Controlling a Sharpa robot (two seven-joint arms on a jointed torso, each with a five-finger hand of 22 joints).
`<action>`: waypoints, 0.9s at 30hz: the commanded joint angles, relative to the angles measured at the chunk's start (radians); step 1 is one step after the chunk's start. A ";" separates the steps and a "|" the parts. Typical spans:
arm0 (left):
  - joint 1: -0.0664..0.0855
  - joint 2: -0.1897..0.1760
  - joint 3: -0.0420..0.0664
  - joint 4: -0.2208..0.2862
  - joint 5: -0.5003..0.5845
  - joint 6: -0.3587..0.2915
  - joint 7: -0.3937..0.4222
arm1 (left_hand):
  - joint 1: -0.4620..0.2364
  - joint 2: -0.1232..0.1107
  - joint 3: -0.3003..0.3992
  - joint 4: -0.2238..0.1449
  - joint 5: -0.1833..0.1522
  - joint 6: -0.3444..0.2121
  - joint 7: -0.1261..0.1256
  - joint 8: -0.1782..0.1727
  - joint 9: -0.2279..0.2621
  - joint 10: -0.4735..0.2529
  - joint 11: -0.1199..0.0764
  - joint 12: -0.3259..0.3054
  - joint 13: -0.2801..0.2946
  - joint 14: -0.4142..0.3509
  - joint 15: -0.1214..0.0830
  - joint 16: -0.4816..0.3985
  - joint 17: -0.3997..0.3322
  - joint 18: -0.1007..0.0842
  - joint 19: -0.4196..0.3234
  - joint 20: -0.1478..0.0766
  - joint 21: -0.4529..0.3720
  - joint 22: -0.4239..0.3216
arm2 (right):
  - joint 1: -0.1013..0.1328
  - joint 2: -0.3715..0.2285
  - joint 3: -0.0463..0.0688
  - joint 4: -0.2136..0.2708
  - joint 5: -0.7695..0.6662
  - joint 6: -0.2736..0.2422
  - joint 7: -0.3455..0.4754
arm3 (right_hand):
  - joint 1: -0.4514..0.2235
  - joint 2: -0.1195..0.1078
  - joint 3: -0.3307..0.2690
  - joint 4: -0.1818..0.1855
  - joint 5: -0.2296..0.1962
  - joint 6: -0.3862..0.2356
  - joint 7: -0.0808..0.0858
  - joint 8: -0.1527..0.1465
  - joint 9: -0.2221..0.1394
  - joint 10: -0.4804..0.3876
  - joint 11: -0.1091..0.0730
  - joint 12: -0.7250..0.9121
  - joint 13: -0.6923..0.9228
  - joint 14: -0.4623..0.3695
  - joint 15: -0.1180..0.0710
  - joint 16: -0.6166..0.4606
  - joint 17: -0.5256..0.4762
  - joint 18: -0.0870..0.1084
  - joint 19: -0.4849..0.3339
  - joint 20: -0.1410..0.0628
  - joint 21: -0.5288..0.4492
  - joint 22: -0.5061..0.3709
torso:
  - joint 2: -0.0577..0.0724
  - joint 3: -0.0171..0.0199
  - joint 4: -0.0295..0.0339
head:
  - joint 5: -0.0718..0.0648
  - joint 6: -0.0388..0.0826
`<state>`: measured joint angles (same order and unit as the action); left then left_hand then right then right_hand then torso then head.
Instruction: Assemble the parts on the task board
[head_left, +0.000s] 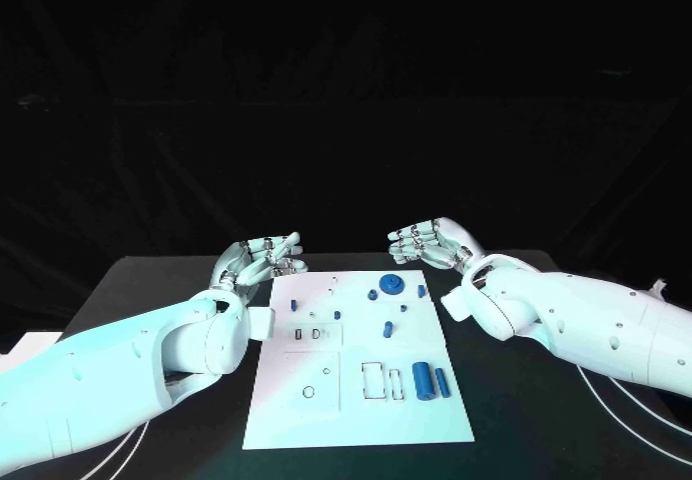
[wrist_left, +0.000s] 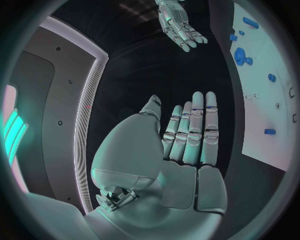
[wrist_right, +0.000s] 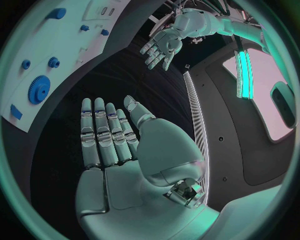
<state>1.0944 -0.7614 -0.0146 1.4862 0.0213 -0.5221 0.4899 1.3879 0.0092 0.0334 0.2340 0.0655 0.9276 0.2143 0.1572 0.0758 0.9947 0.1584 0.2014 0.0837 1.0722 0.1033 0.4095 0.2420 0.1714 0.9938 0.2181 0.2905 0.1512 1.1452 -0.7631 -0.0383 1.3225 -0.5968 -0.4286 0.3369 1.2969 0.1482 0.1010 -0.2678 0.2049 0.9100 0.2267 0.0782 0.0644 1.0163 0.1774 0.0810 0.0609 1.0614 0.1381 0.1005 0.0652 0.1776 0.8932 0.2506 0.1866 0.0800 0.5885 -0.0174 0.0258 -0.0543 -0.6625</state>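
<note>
Beyond the task board's (head_left: 361, 410) far edge, both hands (head_left: 264, 258) (head_left: 428, 241) hover open.

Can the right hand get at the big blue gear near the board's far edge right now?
Probably yes: the right hand is open, holding nothing, beside the gear on the task board, nothing between them.

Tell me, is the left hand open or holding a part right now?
Open. The left hand holds nothing: its fingers are stretched out flat, palm bare, beside the task board, with the blue parts lying on the board.
</note>
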 joint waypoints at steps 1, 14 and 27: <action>0.002 -0.017 0.002 0.028 0.000 0.035 0.003 | 0.004 0.013 -0.011 -0.002 0.005 0.015 -0.002 0.003 -0.001 0.013 -0.003 0.006 0.003 0.017 -0.004 0.030 0.025 0.012 0.022 -0.009 0.009 0.005 | 0.006 -0.004 0.003 0.006 -0.177 -0.042 -0.032 | 0.003 -0.023 0.030 -0.020 -0.001 0.066 -0.015 -0.010 0.002 0.087 -0.024 -0.012 0.003 0.127 -0.040 0.018 0.013 0.007 0.105 -0.043 0.052 0.013 | 0.023 0.0016 0.0080 | -0.005 0.007; 0.003 -0.086 0.012 0.164 0.040 0.078 -0.034 | 0.014 0.024 -0.030 -0.016 0.004 0.044 -0.017 0.007 0.000 0.053 -0.029 0.031 0.025 0.065 -0.041 0.322 0.223 0.006 0.141 -0.055 0.120 0.083 | 0.037 -0.010 0.009 0.006 -0.555 0.042 -0.197 | 0.008 -0.072 0.036 -0.013 0.017 0.109 -0.056 -0.011 0.002 0.209 -0.085 -0.006 0.011 0.446 -0.144 0.249 0.182 0.003 0.355 -0.161 0.315 0.146 | 0.078 0.0029 0.0128 | -0.022 0.026; 0.003 -0.111 0.013 0.243 0.080 0.119 -0.047 | 0.018 0.027 -0.026 -0.022 0.005 0.043 -0.020 0.009 -0.001 0.050 -0.029 0.043 0.037 0.037 -0.045 0.425 0.284 0.003 0.132 -0.060 0.169 0.132 | 0.061 -0.002 0.018 0.021 -0.773 0.037 -0.326 | -0.032 -0.090 0.097 -0.013 0.015 0.132 -0.064 -0.012 0.002 0.220 -0.096 -0.016 0.010 0.444 -0.151 0.702 0.600 0.002 0.345 -0.171 0.535 0.285 | 0.109 0.0049 0.0275 | -0.031 0.036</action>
<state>1.0959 -0.8713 -0.0026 1.7205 0.0781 -0.4468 0.4472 1.4077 0.0290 0.0074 0.2187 0.0654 0.9668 0.1962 0.1620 0.0755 1.0437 0.1267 0.2403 0.1195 1.1182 0.0586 0.8313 0.5253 0.1711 1.1292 0.1607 0.4537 0.2816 1.2045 -0.7668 -0.0209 1.3391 -1.2624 -0.3999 0.0692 1.2718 0.0574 0.1939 -0.2795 0.2151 1.0374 0.1632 0.0691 0.0653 1.2413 0.0815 0.0694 0.0711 1.4651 -0.0055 0.7775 0.6403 0.1777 1.2423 0.0804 0.7135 0.3602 0.6878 -0.0133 0.0497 -0.0842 -0.6271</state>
